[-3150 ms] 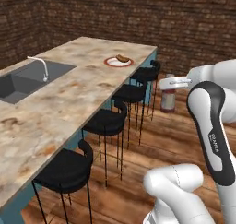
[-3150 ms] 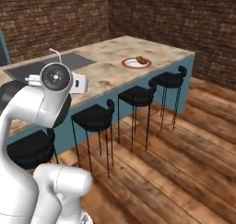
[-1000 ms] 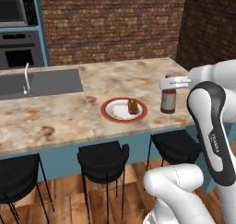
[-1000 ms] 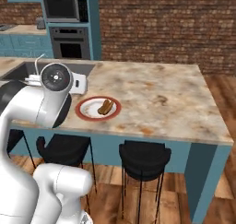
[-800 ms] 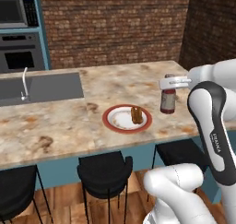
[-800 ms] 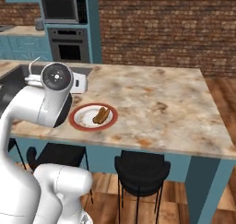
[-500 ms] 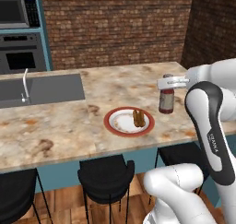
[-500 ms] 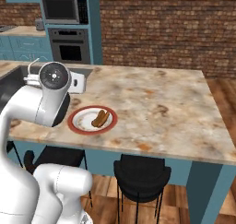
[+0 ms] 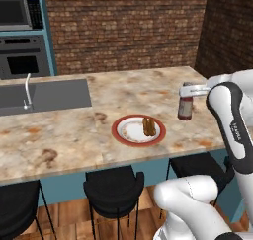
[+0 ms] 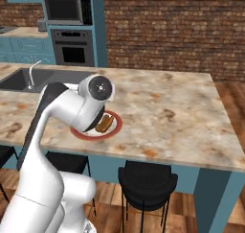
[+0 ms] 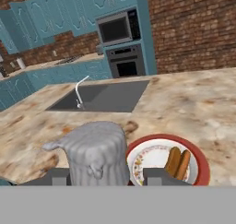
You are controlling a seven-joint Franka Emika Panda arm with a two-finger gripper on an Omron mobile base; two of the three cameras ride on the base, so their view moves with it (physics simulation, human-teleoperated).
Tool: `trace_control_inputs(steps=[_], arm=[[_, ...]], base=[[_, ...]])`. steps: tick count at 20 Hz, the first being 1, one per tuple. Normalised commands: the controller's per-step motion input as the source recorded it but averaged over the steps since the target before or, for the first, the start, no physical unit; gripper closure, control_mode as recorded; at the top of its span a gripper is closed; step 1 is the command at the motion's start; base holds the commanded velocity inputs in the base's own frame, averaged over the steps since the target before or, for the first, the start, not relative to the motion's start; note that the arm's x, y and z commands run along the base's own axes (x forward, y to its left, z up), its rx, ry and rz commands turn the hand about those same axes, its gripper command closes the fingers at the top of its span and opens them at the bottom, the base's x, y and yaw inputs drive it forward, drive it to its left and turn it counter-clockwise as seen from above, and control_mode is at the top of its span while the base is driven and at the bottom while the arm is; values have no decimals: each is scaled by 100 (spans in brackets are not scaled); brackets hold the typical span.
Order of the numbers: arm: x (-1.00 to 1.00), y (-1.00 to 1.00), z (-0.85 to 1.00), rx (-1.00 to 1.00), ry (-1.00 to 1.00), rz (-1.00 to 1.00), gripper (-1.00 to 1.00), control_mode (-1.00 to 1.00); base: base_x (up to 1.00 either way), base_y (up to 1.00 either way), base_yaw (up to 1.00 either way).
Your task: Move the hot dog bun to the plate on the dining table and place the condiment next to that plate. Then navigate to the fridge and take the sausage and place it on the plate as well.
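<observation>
Now, step in hand: we judge it to be setting the condiment (image 9: pixel 185 106) down beside the plate (image 9: pixel 138 131).
End effector: our end effector (image 9: pixel 192 90) is closed on the condiment's cap, holding the bottle upright above the desk (image 9: pixel 69 135).
Condiment: it hangs near the plate, on its far side from the sink (image 9: pixel 44 94); in the hand view its grey cap (image 11: pixel 97 151) sits between the fingertips (image 11: pixel 161 176).
Bun: the hot dog bun (image 9: pixel 148 126) already lies on the plate, towards the bottle's side.
How we would do it well: lower straight down, keeping the bottle vertical and clear of the red rim, and release only once the base rests flat on the stone.
Risk: we think a slim bottle like this tips easily if let go early or tilted.
Left to do: the sausage from the fridge.
</observation>
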Motion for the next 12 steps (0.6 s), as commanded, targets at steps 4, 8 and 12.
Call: trace_control_inputs(steps=[4,8,12], arm=[[99,-93,-70,0,0,13,100,-100],[89,-44,-72,0,0,10,100,-100],[75,0,-88,0,0,9,100,-100]], base=[[0,0,0],[0,0,0],[0,0,0]])
